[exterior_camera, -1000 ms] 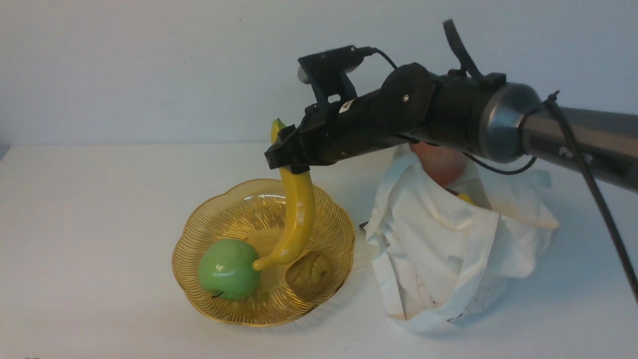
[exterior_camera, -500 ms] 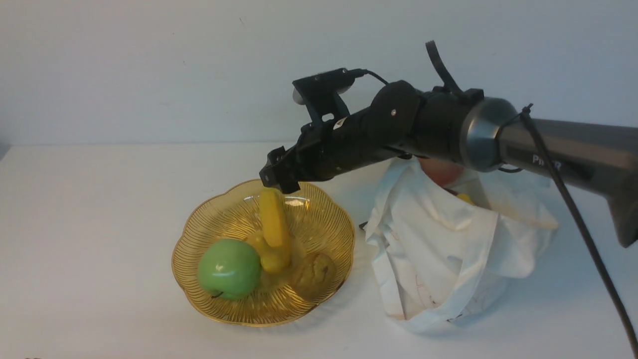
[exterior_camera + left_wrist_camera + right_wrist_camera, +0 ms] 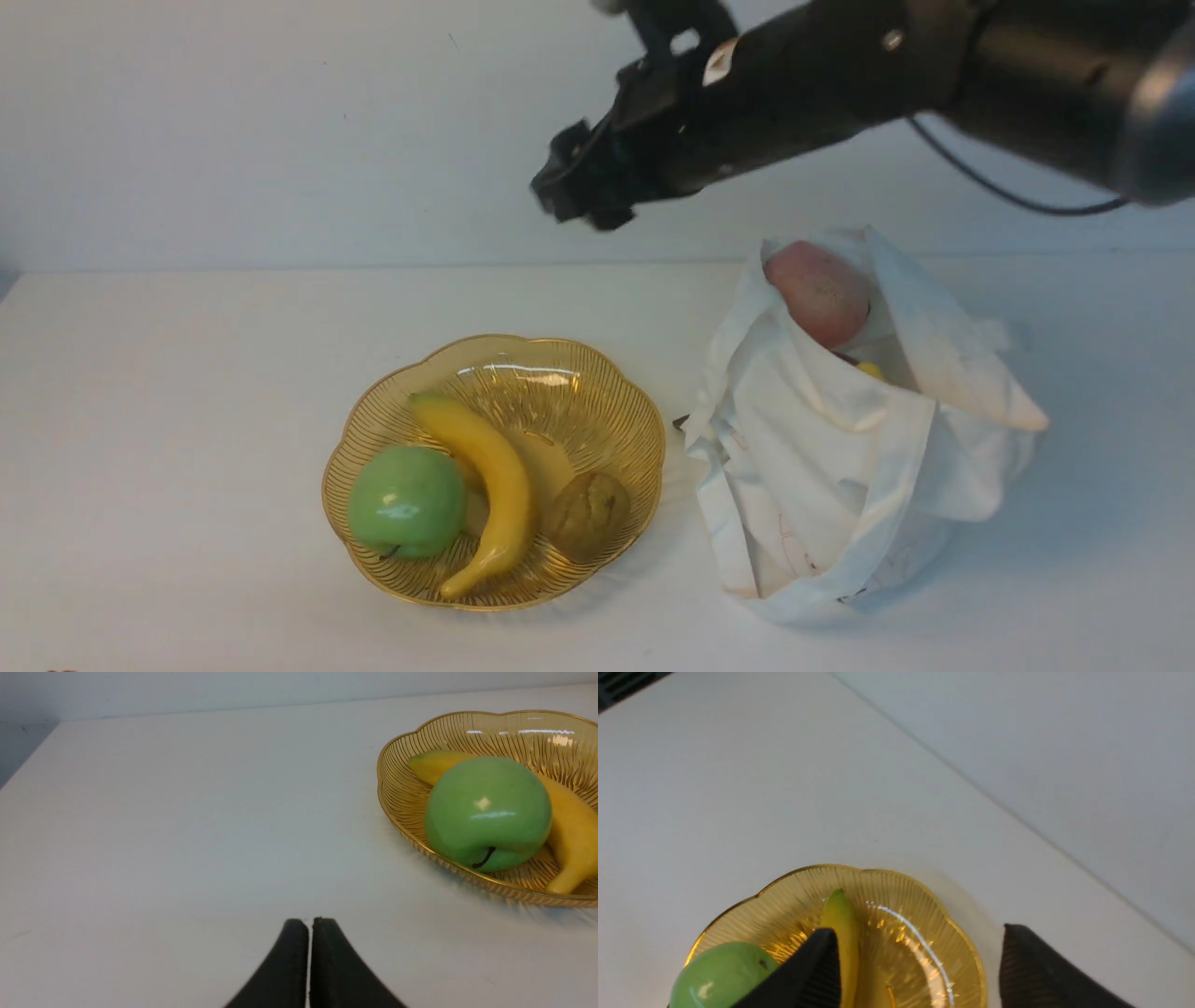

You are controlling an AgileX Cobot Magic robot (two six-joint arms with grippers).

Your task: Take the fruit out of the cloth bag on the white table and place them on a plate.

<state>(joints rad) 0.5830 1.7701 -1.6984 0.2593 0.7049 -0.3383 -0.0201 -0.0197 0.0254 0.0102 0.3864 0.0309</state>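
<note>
The banana [image 3: 512, 485] lies in the amber scalloped plate [image 3: 616, 383], between the green apple [image 3: 408, 502] and the brown wrinkled lump [image 3: 586, 518]. The pinkish-red fruit [image 3: 822, 294] sits in the mouth of the white cloth bag [image 3: 822, 457], a bit of yellow showing below it, all on the white surface [image 3: 187, 420]. The right fingers [image 3: 808, 970] are parted, holding nothing; the left fingers [image 3: 310, 961] are pressed together, empty. Placing the banana looks finished; next, the right arm should reach over the bag and grasp the pinkish-red fruit.
</note>
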